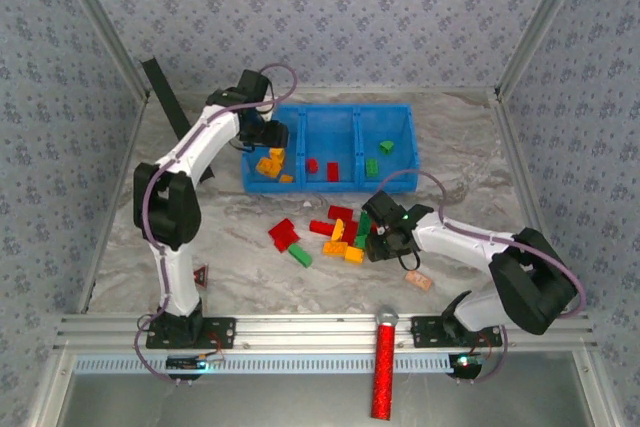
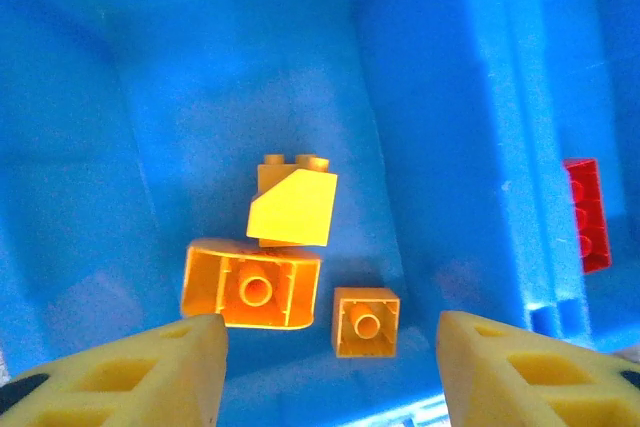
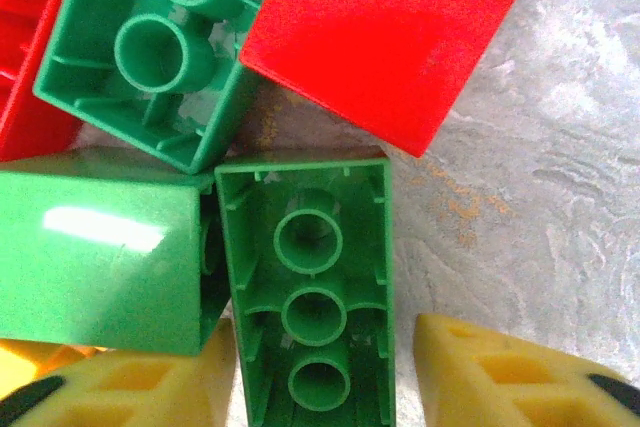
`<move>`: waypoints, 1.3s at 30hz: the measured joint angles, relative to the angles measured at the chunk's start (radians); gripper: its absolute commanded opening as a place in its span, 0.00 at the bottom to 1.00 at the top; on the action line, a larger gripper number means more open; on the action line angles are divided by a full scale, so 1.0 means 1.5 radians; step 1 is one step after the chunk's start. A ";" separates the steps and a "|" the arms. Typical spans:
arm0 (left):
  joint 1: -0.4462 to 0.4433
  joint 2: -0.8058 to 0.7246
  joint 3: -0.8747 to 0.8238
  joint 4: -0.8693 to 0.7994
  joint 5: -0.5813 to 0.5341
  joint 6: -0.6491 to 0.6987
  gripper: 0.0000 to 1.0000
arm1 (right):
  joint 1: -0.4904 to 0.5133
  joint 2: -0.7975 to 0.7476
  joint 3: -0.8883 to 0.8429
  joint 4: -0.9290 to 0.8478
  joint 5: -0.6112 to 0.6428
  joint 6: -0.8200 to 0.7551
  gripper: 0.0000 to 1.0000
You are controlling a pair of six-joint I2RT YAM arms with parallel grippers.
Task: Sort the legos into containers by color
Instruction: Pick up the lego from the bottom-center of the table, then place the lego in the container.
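Marbled worktop (image 3: 540,197) beneath. Straddling a green brick (image 3: 310,277) with right claw (image 3: 325,337) spread, long axis running straight out between fingers (image 3: 130,387). Over far-left bin (image 2: 450,97) compartment, left claw (image 2: 330,337) released.

Packed legos (image 3: 130,47) hem the right gripper (image 3: 325,379); tabletop (image 3: 560,147) rightward seems free.

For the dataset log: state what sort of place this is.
Probably a robot lab test cell: patterned walls on an aluminium frame enclose a marble-look table with a blue bin and toy bricks.
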 measured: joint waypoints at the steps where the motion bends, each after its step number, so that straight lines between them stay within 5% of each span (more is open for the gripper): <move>1: 0.000 -0.007 0.004 -0.001 0.003 0.000 0.58 | 0.000 0.000 0.000 0.000 -0.001 0.002 0.41; 10: 0.000 -0.118 -0.010 -0.008 0.015 0.000 0.59 | -0.019 -0.075 0.002 -0.045 -0.007 0.010 0.33; 21: -0.025 -0.311 -0.235 -0.030 -0.013 -0.018 0.59 | -0.106 -0.119 0.174 -0.149 -0.015 -0.042 0.33; 28: -0.131 -0.392 -0.352 -0.068 -0.061 -0.052 0.60 | -0.163 -0.008 0.347 -0.141 -0.014 -0.113 0.33; 39: -0.192 -0.403 -0.505 -0.039 -0.071 -0.075 0.60 | -0.224 0.206 0.498 -0.075 -0.034 -0.155 0.33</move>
